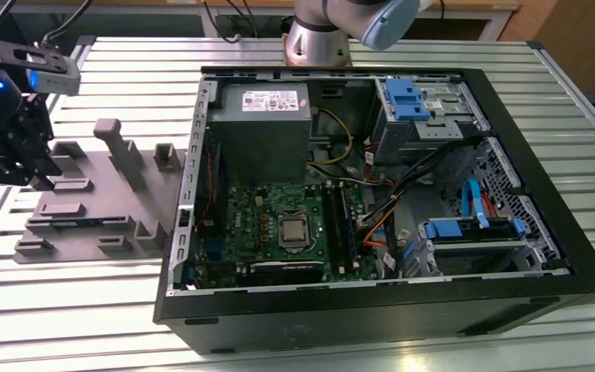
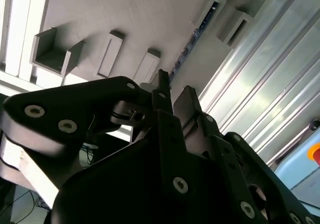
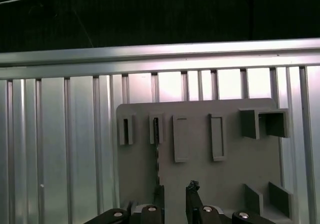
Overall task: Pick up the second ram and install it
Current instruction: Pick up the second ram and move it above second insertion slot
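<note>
I count one pincer (image 3: pixel 175 191), its two fingers (image 3: pixel 192 193) parted with nothing between them, hanging over the tabletop (image 1: pixel 29 310) at the exterior view's left. One second ram (image 3: pixel 157 156) stands on edge just below the fingertips. It lines up with one finger rather than with the gap, and I cannot tell whether they touch. It sits in the one gray holder (image 3: pixel 235 169), its far end tucked into a small slotted block. To the exterior view's right lies one open computer case (image 1: pixel 380 310). It holds a green motherboard (image 1: pixel 261 221) with its processor (image 1: pixel 295 230), a gray power supply (image 1: pixel 261 116) and two blue-latched drive bays (image 1: pixel 411 101). Farthest back stands the arm's base (image 1: pixel 316 43).
</note>
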Controlling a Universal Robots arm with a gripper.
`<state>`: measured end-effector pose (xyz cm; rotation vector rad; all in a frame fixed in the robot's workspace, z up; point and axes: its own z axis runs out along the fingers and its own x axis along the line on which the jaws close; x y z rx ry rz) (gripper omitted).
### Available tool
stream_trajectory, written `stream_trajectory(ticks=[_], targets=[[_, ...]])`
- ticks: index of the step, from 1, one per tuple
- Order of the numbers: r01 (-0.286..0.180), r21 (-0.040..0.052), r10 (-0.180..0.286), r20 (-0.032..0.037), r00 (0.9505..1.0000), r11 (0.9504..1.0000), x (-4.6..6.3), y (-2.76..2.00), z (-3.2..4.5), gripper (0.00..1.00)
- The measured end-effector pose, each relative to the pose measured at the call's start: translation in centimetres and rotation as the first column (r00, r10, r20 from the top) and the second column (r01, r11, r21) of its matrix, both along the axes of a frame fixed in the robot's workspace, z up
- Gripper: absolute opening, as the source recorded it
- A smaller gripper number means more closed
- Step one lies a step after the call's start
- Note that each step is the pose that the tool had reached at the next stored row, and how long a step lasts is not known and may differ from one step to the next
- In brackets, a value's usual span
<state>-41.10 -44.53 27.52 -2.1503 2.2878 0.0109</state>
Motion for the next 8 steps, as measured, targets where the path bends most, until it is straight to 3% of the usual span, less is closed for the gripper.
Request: stream_trajectory(ticks=[8], targets=[[0.000, 0.0000, 0.000, 0.0000, 1.0000, 1.0000, 0.0, -0.57, -1.25, 0.31]])
